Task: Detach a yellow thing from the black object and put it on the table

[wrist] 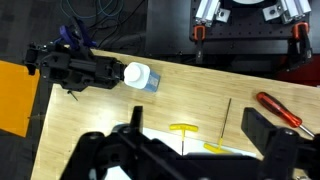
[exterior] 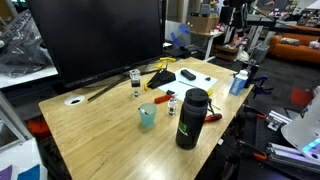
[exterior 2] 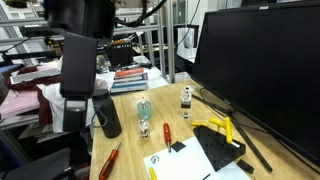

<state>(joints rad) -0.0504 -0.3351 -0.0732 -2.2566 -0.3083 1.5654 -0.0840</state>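
Note:
The black object (exterior: 163, 76) is a low wedge in front of the monitor, with yellow pieces (exterior: 158, 69) on it. It also shows in an exterior view (exterior 2: 226, 148) with its yellow pieces (exterior 2: 215, 127). In the wrist view my gripper (wrist: 200, 130) is open and empty, high above the light wooden table (wrist: 190, 95). Below it two loose yellow T-handled keys (wrist: 183, 128) lie at the edge of a white sheet. The black object is hidden in the wrist view. I can make out the gripper in one exterior view, but I cannot make it out in the other.
On the table are a big black monitor (exterior: 95, 40), a tall black bottle (exterior: 190, 118), a teal cup (exterior: 147, 116), small bottles (exterior: 136, 80), a white sheet (exterior: 195, 76), a blue-and-white bottle (wrist: 140, 77) and a red screwdriver (wrist: 275, 106). Black gear (wrist: 75, 68) lies past the table edge.

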